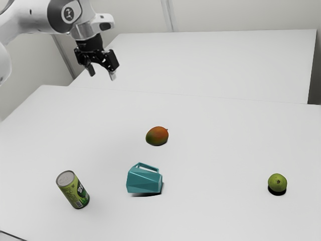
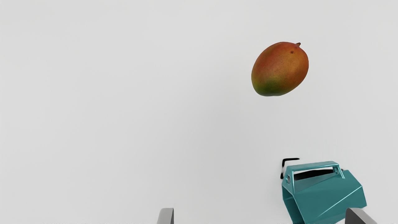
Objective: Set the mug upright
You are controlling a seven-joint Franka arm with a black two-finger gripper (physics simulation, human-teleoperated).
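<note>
white tbl (image 1: 215,150) w/ teal mug (image 1: 143,183) on side, pale wall (image 1: 225,15) bhnd

lettering (image 1: 81,189) on green can (image 1: 69,190), too small to read, round emblem (image 1: 69,13) on arm (image 1: 32,17)

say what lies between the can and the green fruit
The teal mug, on its side, lies between the can and the green fruit in the exterior view.
</note>
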